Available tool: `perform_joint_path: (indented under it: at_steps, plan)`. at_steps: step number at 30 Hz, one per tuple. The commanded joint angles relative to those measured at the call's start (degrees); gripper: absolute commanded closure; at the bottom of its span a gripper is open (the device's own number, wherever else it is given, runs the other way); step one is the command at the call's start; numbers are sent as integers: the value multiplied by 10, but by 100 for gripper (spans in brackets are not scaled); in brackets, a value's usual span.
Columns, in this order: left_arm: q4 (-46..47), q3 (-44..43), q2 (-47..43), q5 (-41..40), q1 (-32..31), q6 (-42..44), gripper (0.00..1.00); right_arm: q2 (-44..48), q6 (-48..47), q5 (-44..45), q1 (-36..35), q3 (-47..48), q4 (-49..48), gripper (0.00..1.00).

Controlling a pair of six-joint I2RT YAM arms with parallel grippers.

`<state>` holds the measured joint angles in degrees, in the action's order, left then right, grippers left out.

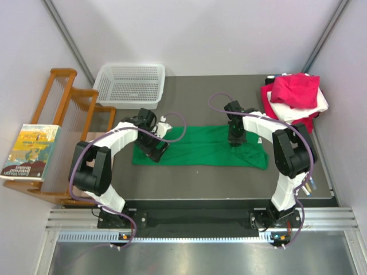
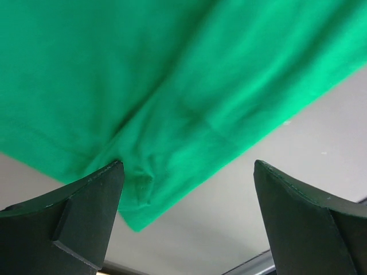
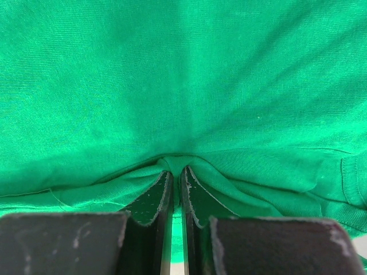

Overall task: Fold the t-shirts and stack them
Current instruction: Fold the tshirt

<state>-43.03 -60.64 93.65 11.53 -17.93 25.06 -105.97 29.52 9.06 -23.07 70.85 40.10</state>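
- Green t-shirt [image 1: 200, 149] lies as a long band across the table [image 1: 200, 183], stretching between my two arms.
- My left gripper [image 2: 188, 166] is spread wide with nothing in it, poised over the shirt's left end, where a rumpled corner sits beside one finger.
- Risk here: if I close off the edge, I may catch only one layer or bare table, and the fold would skew.
- My right gripper [image 3: 176, 172] is clenched on a small ridge of green cloth near the right end.
- Risk there: the pinch looks thin, so a hard pull could slip it or drag the whole shirt.
- Far right, the magenta-pink t-shirt [image 1: 295, 89] tops the white t-shirt [image 1: 298, 110] and red t-shirt [image 1: 266, 98].
- Hard to tell: how many layers my right jaws hold and where the sleeves and neckline lie. Much of the lower pile is covered.
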Motion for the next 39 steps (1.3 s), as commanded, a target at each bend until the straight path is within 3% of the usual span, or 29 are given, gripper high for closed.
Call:
perform_joint_path:
  at_steps: [1, 22, 30, 39]
  plan:
    - [28, -4, 5, -8, 32, 19, 1, 16, -1, -16, 7, -12, -45, 99]
    - [95, 48, 8, -12, 73, 11, 1, 24, -5, -33, 7, -33, -63, 99]
    - [127, -1, 8, 16, 175, -60, 1, 29, -5, -40, 7, -41, -69, 99]
    - [124, 4, -92, 34, 168, -83, 1, 32, -7, -42, 7, -44, -71, 99]
